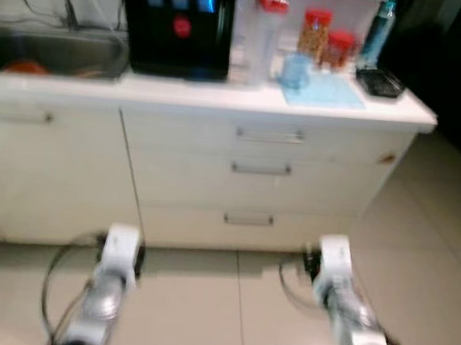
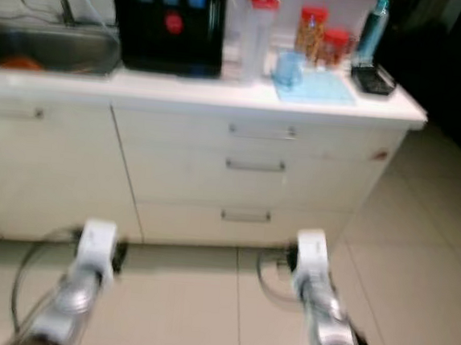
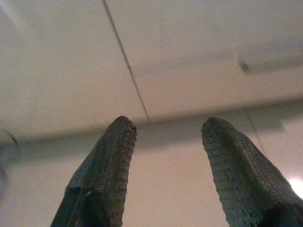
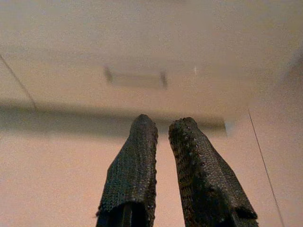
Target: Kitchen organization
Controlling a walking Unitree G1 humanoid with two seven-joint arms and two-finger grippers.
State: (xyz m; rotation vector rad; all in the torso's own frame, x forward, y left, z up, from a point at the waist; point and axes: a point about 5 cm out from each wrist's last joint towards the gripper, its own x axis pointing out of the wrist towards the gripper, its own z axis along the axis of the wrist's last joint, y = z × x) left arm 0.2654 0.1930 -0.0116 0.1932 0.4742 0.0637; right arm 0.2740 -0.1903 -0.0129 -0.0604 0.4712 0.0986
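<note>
A white counter [image 1: 221,97] carries a black drinks machine [image 1: 176,22], a tall clear jug with a red lid [image 1: 265,30], a pale blue cup [image 1: 296,69], two red-lidded jars [image 1: 315,35] and a blue bottle [image 1: 378,32]. The cup stands on a light blue mat [image 1: 326,92], beside a small black tray [image 1: 380,82]. My left arm [image 1: 112,275] and right arm [image 1: 340,299] hang low over the floor in front of the cabinets. The left gripper [image 3: 165,127] is open and empty. The right gripper [image 4: 163,123] is slightly open and empty, facing the lowest drawer's handle [image 4: 136,78].
A steel sink [image 1: 60,45] at the counter's left end holds something orange [image 1: 26,66]. Three drawers [image 1: 261,169] sit under the counter, cupboard doors to their left. Beige tiled floor [image 1: 419,237] runs past the counter's right end. The head views are blurred.
</note>
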